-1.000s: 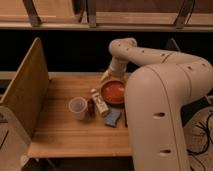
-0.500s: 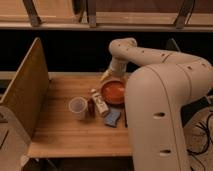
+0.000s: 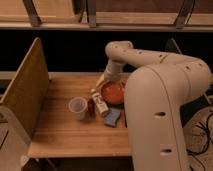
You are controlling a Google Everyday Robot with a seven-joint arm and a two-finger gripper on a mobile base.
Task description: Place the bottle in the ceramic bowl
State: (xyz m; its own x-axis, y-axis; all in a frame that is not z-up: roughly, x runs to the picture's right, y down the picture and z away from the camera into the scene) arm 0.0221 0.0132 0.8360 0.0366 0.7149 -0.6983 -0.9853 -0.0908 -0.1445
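Note:
The bottle (image 3: 100, 104) is slim and cream-white with a white cap and an orange-brown label. It lies on the wooden table (image 3: 60, 132), just left of the ceramic bowl (image 3: 113, 93), which is orange-red inside. My arm curves down from the upper right. My gripper (image 3: 102, 81) hangs over the far left rim of the bowl, just beyond the bottle's cap end. Nothing shows in the gripper.
A translucent white cup (image 3: 77, 108) stands left of the bottle, with a small dark red object (image 3: 91, 107) between them. A blue sponge-like pad (image 3: 112, 118) lies in front of the bowl. A tall wooden panel (image 3: 25, 87) walls the table's left side. My bulky arm body (image 3: 160, 110) covers the right.

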